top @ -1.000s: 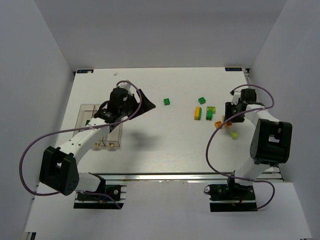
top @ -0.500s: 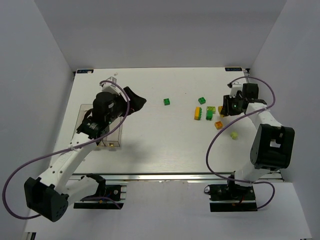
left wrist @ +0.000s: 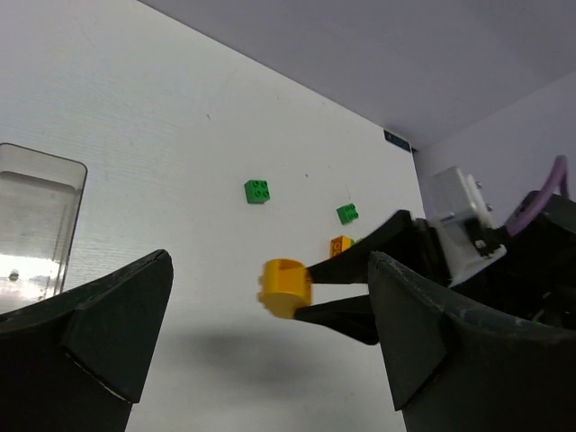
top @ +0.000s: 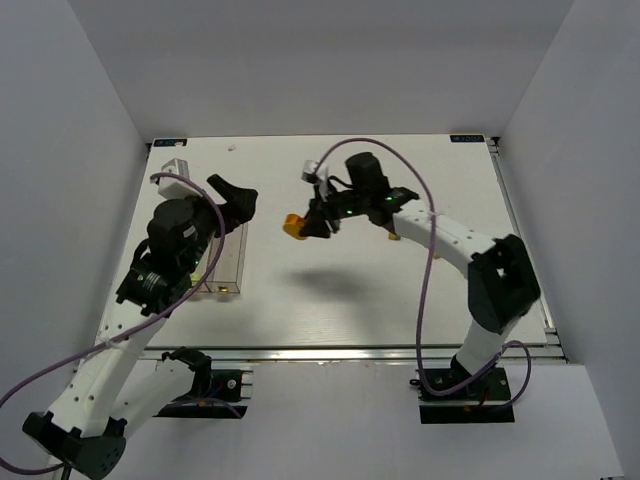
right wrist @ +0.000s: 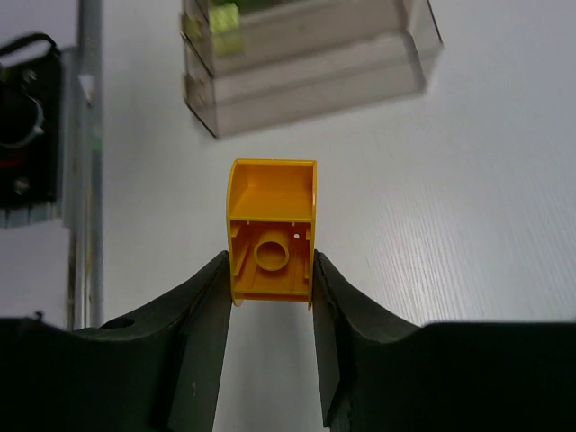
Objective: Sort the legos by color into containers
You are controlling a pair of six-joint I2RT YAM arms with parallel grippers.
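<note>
My right gripper (top: 303, 225) is shut on an orange brick (top: 292, 225) and holds it above the table, right of the containers (top: 229, 272). In the right wrist view the brick (right wrist: 272, 232) sits between the two fingers, hollow underside facing the camera, with the clear bins (right wrist: 306, 63) beyond it; a yellow-green brick (right wrist: 223, 16) lies in one bin. My left gripper (top: 233, 203) is open and empty, above the bins' far end. The left wrist view shows the held orange brick (left wrist: 286, 288) between its wide-apart fingers (left wrist: 117, 333). Two dark green bricks (left wrist: 258, 191) (left wrist: 346, 213) and an orange one (left wrist: 340, 245) lie farther off.
The left arm covers most of the bins in the top view. A corner of one bin (left wrist: 36, 225) shows in the left wrist view. A metal rail (right wrist: 85, 135) runs along the table's near edge. Grey walls enclose the table on three sides.
My right arm has swung from the table's right side to left of centre, carrying the orange brick. My left arm has drawn back toward the near left, over the bins.
</note>
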